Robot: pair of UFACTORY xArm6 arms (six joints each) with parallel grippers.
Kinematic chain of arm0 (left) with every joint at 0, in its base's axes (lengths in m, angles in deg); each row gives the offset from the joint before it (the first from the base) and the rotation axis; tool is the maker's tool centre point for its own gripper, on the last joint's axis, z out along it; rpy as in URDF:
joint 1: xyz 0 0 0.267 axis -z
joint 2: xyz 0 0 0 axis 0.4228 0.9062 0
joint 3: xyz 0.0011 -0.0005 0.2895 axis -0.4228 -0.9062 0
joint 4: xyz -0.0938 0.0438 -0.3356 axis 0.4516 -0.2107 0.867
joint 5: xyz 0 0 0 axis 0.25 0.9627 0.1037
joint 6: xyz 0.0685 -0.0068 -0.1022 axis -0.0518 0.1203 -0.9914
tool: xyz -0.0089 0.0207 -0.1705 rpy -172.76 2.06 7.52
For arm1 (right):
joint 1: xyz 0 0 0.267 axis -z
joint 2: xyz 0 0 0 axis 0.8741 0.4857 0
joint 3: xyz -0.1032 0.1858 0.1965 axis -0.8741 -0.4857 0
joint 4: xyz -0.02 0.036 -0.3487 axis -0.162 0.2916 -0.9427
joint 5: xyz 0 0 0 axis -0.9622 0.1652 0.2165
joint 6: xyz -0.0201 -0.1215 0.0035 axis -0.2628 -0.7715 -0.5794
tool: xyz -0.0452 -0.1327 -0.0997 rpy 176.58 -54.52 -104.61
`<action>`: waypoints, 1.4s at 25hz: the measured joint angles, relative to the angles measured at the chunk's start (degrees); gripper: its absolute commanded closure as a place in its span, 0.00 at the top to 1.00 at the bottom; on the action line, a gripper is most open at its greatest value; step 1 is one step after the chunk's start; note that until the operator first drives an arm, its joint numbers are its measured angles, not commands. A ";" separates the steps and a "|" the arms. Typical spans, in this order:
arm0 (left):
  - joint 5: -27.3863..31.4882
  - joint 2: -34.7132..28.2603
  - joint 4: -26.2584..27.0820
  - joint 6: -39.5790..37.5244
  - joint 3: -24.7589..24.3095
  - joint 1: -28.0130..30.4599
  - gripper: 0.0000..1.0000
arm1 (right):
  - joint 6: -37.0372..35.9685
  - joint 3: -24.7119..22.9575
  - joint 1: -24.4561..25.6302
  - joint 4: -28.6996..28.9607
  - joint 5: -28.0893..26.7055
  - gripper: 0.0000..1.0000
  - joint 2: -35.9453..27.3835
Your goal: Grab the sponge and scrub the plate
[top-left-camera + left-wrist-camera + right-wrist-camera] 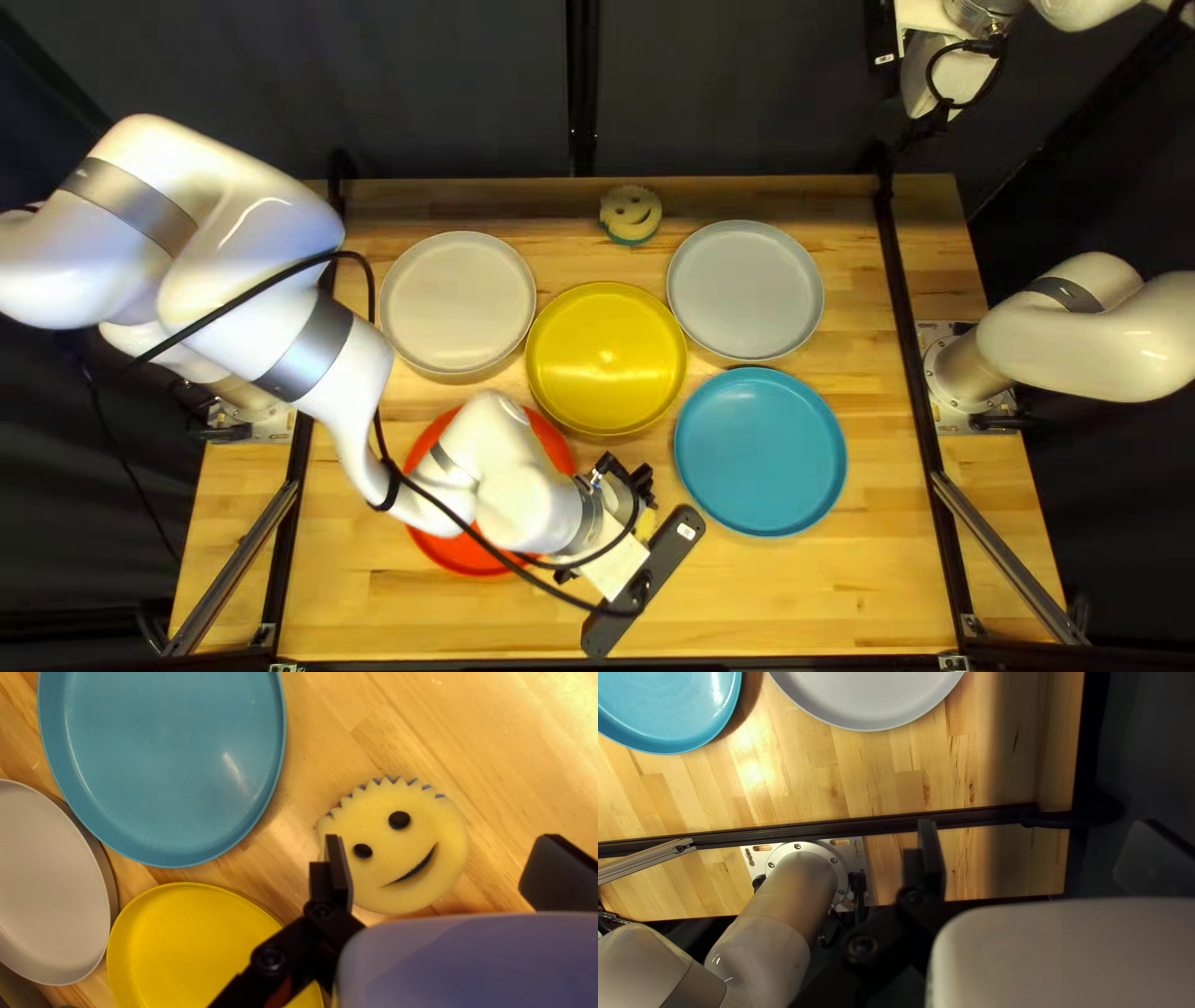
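yellow round foam sponge [374, 886], flat on the pale wooden tabletop [349, 709], with two black oval eyes, a dark curved mouth and a blue-backed zigzag fringe; it lies below the left gripper [641, 478], beside the blue plate and near the yellow one. the left gripper is released, its two black fingers spread wide: one overlaps the sponge's edge in the left wrist view, the other stands apart from it, with wood visible between. around the sponge are shallow, smooth, round plates with raised rims: a glossy blue plate [761, 452], a glossy yellow plate [606, 357], a pale grey plate [747, 289], an off-white plate [458, 303] and a red plate [458, 555], the last partly hidden by the white left arm [318, 355]. a second smiling sponge [631, 209], pale yellow with a teal edge, lies beyond the yellow plate, near the table's far edge. the right gripper [931, 120], raised at the top right of the top left view, is likewise released, its fingers well apart.
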 measured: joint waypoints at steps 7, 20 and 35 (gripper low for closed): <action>1.42 6.85 -6.81 -9.87 5.35 2.06 1.00 | 0.00 0.00 0.00 0.00 0.00 1.00 0.00; 2.11 11.44 -12.07 -15.62 8.31 2.34 1.00 | 0.00 0.00 0.00 0.00 0.00 1.00 0.00; -1.10 9.86 -12.25 -15.70 3.07 1.37 1.00 | 0.00 0.00 0.00 0.00 0.00 1.00 0.00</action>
